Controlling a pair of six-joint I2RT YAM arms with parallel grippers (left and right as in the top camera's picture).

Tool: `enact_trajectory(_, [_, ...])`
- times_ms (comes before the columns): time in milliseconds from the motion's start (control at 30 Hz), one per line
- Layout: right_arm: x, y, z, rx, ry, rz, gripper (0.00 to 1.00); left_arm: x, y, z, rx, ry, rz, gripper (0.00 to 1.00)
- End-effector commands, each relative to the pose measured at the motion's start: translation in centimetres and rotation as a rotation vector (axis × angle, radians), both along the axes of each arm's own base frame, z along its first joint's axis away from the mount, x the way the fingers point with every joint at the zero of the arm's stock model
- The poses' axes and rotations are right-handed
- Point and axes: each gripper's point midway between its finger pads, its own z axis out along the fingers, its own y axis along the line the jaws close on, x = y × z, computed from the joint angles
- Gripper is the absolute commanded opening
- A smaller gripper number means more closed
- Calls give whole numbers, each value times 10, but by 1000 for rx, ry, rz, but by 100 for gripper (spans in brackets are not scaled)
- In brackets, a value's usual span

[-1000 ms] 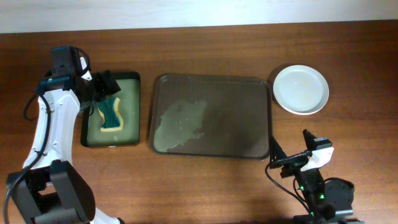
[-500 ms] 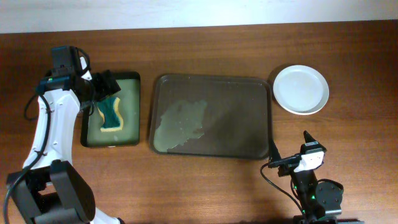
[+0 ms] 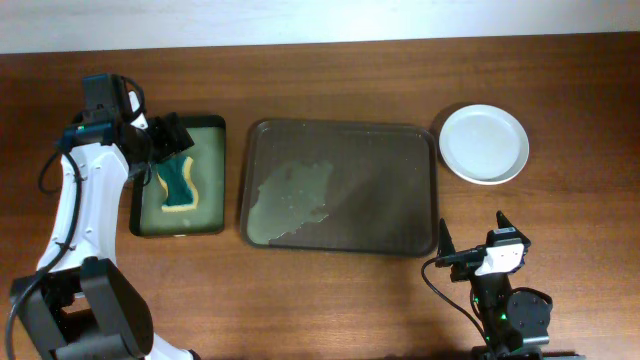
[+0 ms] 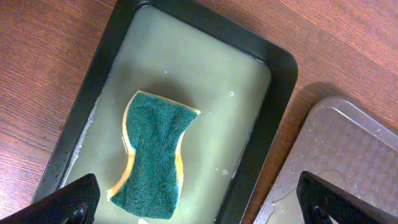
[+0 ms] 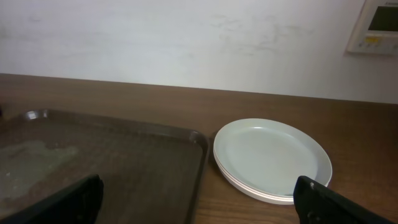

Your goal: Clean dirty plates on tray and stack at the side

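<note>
The white plates sit in one stack on the table, right of the dark brown tray. The tray holds no plates, only a wet film. The stack also shows in the right wrist view, right of the tray. My left gripper is open above the small black tray, over a green and yellow sponge. My right gripper is open and empty, low at the front right, short of the plates.
The small black tray holds greenish water around the sponge. The brown tray's corner lies just right of it. A pale wall with a white panel stands behind the table.
My right arm has lowered a little and turned slightly. My left arm, sponge, tray and plates have not moved.
</note>
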Motion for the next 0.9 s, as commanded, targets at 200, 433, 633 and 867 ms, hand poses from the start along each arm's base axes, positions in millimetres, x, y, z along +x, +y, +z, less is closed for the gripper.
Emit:
enact_trajectory(200, [0, -4, -2, -4, 1, -19, 98, -10, 0, 0, 11, 38, -3, 99])
enact_trajectory(433, [0, -4, -2, -4, 2, -19, 98, -33, -7, -7, -14, 133, -10, 99])
enact_trajectory(633, [0, -4, -2, -4, 2, -19, 98, -22, -36, 43, 64, -46, -175, 99])
enact_trajectory(867, [0, -4, -2, -4, 2, -19, 98, -69, -97, 72, 320, -339, -648, 99])
